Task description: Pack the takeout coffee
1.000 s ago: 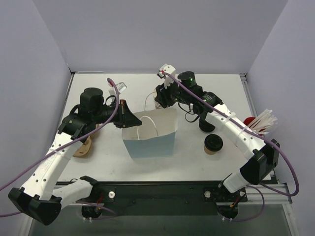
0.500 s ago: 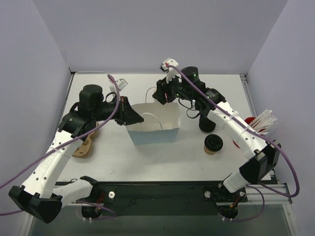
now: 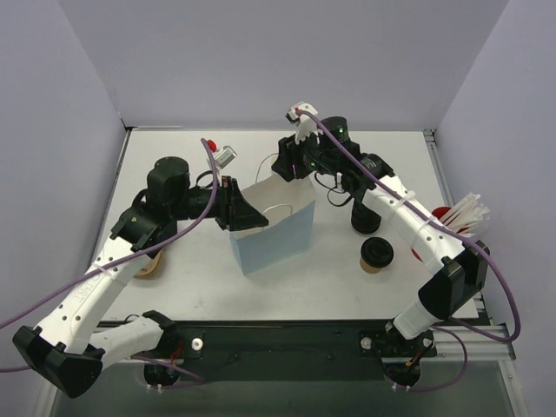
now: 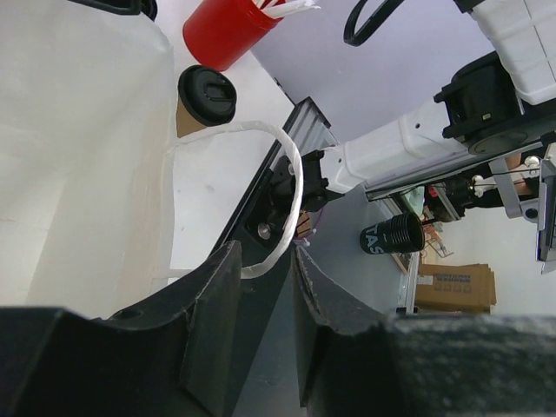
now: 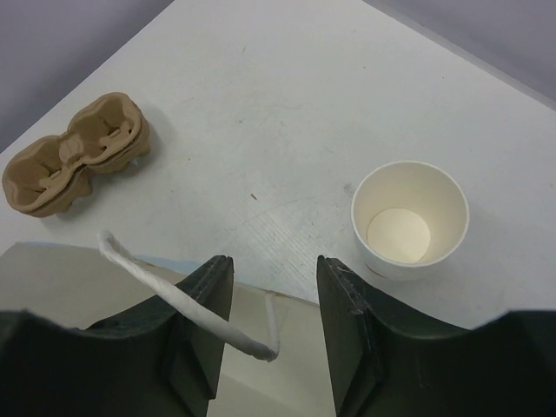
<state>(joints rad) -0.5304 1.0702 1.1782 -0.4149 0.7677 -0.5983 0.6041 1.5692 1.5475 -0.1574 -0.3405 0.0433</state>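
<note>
Blue paper bag [image 3: 274,241] is up, lidded coffee cup [image 3: 377,253] unpacked near tabletop's right edge; left hand [image 4: 265,261], right hand [image 5: 271,278] half-open, empty.

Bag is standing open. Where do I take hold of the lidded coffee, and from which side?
Take the takeout coffee by its tan paper wall, just under the black lid, coming in level from the bag side. It stands upright, the round wall suits two fingers, and the lid's rim would likely stop a slip. The red cup stands on the other side.
</note>
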